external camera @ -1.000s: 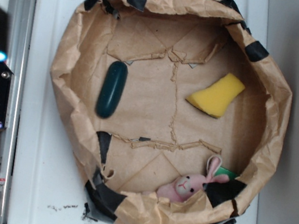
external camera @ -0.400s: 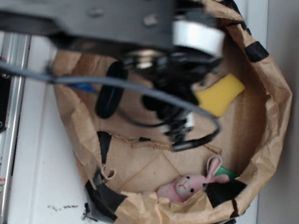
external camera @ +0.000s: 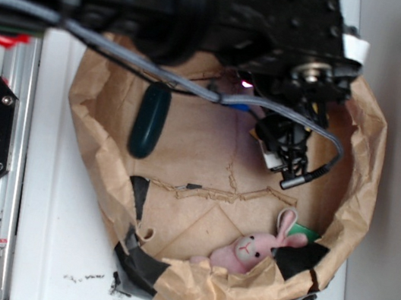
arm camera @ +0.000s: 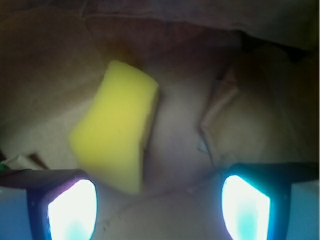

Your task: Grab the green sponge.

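We see the black arm [external camera: 208,13] across the top of the exterior view, its gripper [external camera: 292,154] hanging inside the upper right part of the brown paper basket [external camera: 97,102], near the right wall. The crumpled rim rises all round, patched with black tape [external camera: 140,259]. The middle of the paper floor is bare and open.

In the basket, a dark green capsule [external camera: 149,120] lies near the left wall, well apart from the gripper. A pink plush bunny [external camera: 253,247] sits against the lower rim. The green sponge [external camera: 305,233] shows only as a bright sliver just beside the bunny's ear, tucked at the lower right wall.

In the wrist view, the two fingers [arm camera: 65,207] stand wide apart, holding nothing, with a yellow sponge [arm camera: 117,127] on the paper between and ahead of them, nearer the left finger.
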`<state>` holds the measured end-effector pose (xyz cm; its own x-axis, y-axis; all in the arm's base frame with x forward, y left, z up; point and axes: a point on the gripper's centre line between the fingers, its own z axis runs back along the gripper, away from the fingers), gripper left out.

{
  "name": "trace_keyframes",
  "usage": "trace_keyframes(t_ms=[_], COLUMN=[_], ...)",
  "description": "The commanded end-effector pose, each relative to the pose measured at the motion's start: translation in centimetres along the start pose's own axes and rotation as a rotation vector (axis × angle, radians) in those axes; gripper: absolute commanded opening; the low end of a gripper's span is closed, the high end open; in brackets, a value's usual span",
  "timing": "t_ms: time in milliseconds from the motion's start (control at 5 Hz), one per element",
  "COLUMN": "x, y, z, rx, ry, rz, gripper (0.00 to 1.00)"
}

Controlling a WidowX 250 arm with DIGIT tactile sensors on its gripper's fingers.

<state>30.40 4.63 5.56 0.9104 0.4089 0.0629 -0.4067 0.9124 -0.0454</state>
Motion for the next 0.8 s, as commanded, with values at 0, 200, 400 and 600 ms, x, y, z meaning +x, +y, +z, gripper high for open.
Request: trace_keyframes(t_ms=[0,200,400,600], x=[0.4,1.1,1.0,-0.1], y=[-3.5,-4.7,-4.4,-4.0], z=[-1.2,-2.2,-3.6,-2.2], rx=[-0.076,-0.062,-0.006,0.014], ry=[0.036,0.041,0.055,0.051], rz=[-0.129,-0.156,-0.151,-0.179], gripper=[1.00,1.00,0.36,0.00])
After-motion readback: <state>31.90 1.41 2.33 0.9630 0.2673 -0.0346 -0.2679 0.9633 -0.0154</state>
